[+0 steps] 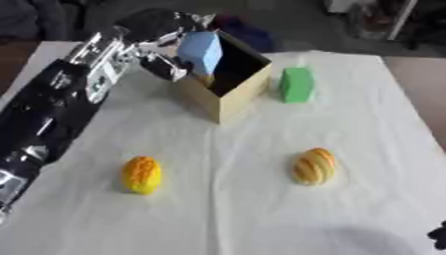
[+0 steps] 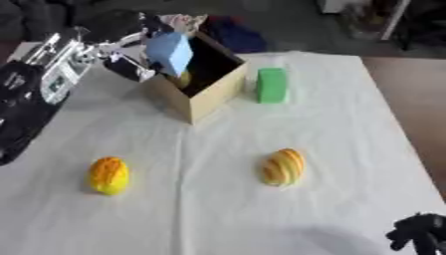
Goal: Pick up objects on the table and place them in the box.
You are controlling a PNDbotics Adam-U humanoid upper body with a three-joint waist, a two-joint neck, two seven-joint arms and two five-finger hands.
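Note:
My left hand (image 1: pixel 155 31) reaches in from the left and is shut on a light blue block (image 1: pixel 201 50), holding it over the open top of the tan cardboard box (image 1: pixel 232 102). Something yellow (image 2: pixel 181 78) shows inside the box, under the block. A green block (image 1: pixel 297 84) stands on the white cloth just right of the box. A yellow bumpy fruit (image 1: pixel 142 174) lies at the front left. A striped yellow-orange bread roll lies at the front right. My right hand (image 2: pixel 416 232) shows as a dark shape in the lower right corner.
The white cloth (image 1: pixel 226 209) covers the table, with bare wood at the right edge (image 1: pixel 427 94). Dark clutter and furniture legs lie beyond the far edge.

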